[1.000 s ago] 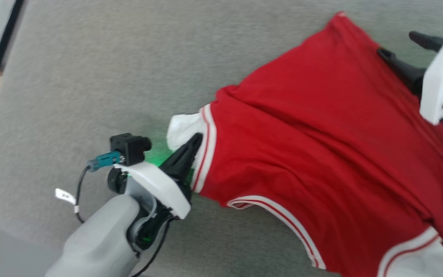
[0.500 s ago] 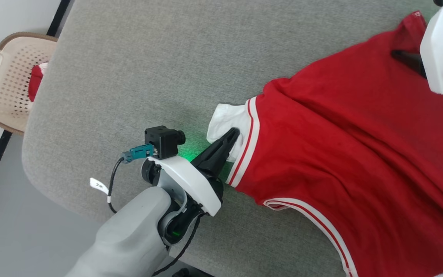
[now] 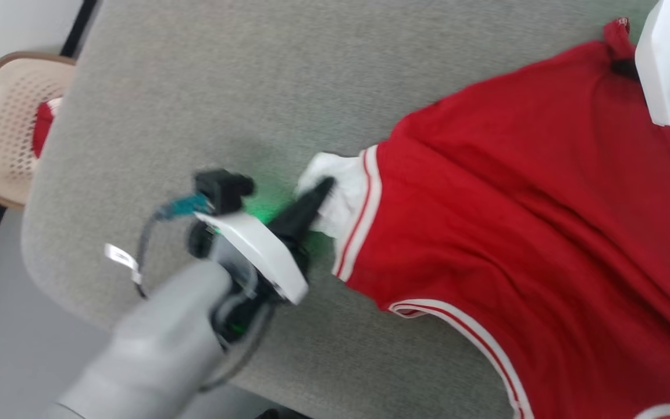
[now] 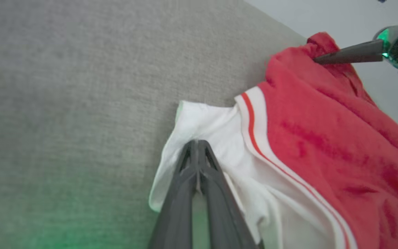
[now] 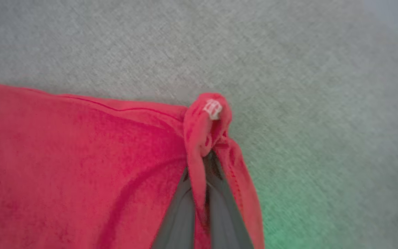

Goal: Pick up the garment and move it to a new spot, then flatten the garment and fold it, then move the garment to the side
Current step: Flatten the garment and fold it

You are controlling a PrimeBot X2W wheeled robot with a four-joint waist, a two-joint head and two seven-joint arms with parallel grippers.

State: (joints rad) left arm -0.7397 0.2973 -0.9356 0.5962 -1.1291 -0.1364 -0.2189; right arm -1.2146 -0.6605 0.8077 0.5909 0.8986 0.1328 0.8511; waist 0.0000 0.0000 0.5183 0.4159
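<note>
Left gripper (image 4: 196, 145) clamped on white sleeve of shirt (image 3: 515, 233). Right gripper (image 5: 208, 169) clamped on red hem corner, near worktop (image 3: 224, 87) edge.

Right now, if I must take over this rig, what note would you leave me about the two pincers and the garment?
Left pincer: shut on the white sleeve of the garment.
Right pincer: shut on a red corner that bears a small white tag.
Garment: lies between them on the grey padded surface, wrinkled, not folded.
Done: both grips are taken.
Left: flatten it, fold it, move it to the side.
</note>
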